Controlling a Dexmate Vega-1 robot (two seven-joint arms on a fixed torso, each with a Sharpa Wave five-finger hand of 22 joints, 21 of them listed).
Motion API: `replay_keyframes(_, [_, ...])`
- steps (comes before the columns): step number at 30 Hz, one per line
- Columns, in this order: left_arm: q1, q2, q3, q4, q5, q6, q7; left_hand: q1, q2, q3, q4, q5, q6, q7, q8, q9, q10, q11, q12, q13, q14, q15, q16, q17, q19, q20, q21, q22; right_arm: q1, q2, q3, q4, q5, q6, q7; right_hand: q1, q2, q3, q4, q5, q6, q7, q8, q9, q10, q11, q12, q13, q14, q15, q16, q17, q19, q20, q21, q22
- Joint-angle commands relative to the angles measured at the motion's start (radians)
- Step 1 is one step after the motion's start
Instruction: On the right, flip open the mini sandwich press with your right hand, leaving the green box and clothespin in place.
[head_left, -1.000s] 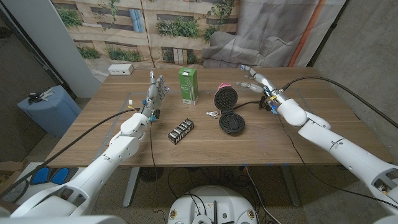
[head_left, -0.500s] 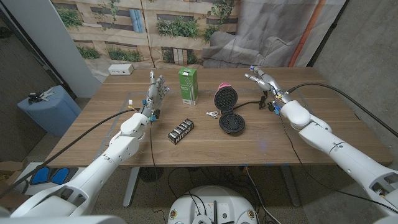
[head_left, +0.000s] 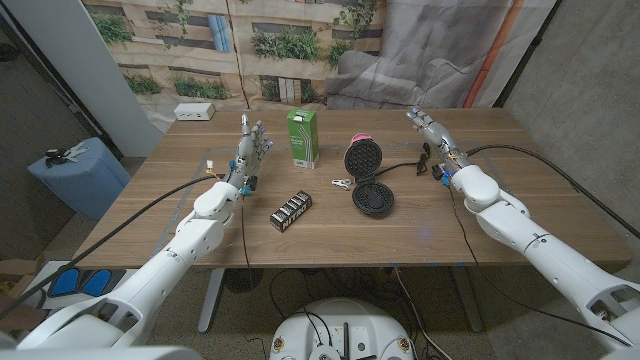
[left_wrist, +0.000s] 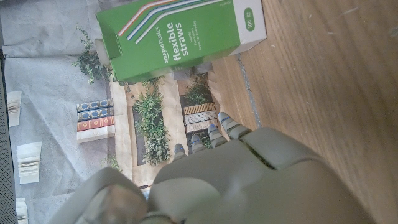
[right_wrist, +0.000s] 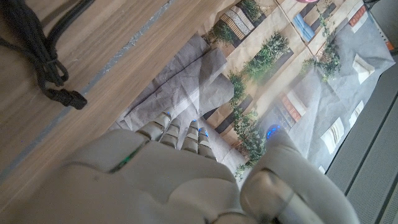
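The mini sandwich press (head_left: 366, 179) stands open right of the table's middle, its round black lid (head_left: 358, 158) upright behind the base (head_left: 372, 198). My right hand (head_left: 428, 128) hovers behind and to the right of it, apart from it, fingers stretched out and holding nothing; the right wrist view shows its palm side. The green straw box (head_left: 302, 136) stands upright left of the press, also seen as the green box (left_wrist: 180, 37). A clothespin (head_left: 342, 183) lies between box and press. My left hand (head_left: 250, 148) stands upright left of the box, fingers apart, empty.
A black ridged block (head_left: 292, 211) lies in front of the box. A black cable (head_left: 425, 160) runs from the press toward my right hand, seen as the cable (right_wrist: 37, 50). A white power strip (head_left: 194, 111) sits at the far left corner. A printed backdrop hangs behind the table.
My right hand has drawn off to the right, away from the open press, with its fingers turned from pointing left to pointing farther back. Everything else stayed still.
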Motion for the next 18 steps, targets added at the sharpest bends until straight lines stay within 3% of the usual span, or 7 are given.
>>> replay_keyframes(1, [0.0,0.0,0.0,0.0,0.0,0.0,0.0,0.0,0.052,-0.007,0.001,0.005,-0.034,-0.008,0.005,0.005,-0.006,-0.001,0.003,0.002,-0.007,-0.038,0.007,0.003,0.003,-0.004,0.006,0.003,-0.03,0.053,0.045,-0.014,0.172,-0.057,-0.01,-0.036,0.003,-0.01,0.015,0.0,0.0,0.012,-0.004,0.001,0.006,0.01,0.003,0.0,0.002,0.009,0.007,0.002,-0.033,0.009,-0.001,0.003])
replay_keyframes(16, [0.0,0.0,0.0,0.0,0.0,0.0,0.0,0.0,0.052,-0.007,0.001,0.005,-0.034,-0.008,0.005,0.005,-0.004,-0.001,0.004,0.002,-0.008,-0.037,0.007,0.003,0.003,-0.003,0.006,0.003,-0.035,0.078,0.073,0.011,0.287,-0.098,-0.003,-0.082,0.012,-0.025,0.028,0.003,-0.015,0.022,-0.01,0.001,-0.01,0.014,-0.003,-0.002,-0.021,0.01,-0.001,0.002,-0.038,0.002,0.008,0.002])
replay_keyframes(18, [0.0,0.0,0.0,0.0,0.0,0.0,0.0,0.0,0.052,-0.007,0.001,0.005,-0.034,-0.008,0.005,0.005,-0.005,0.0,0.004,0.002,-0.008,-0.037,0.007,0.003,0.003,-0.003,0.006,0.003,-0.045,0.099,0.1,-0.007,0.366,-0.145,-0.009,-0.084,0.013,-0.026,0.028,0.003,-0.016,0.022,-0.01,0.001,-0.011,0.014,-0.003,-0.002,-0.021,0.008,-0.001,0.002,-0.037,0.001,0.008,0.002])
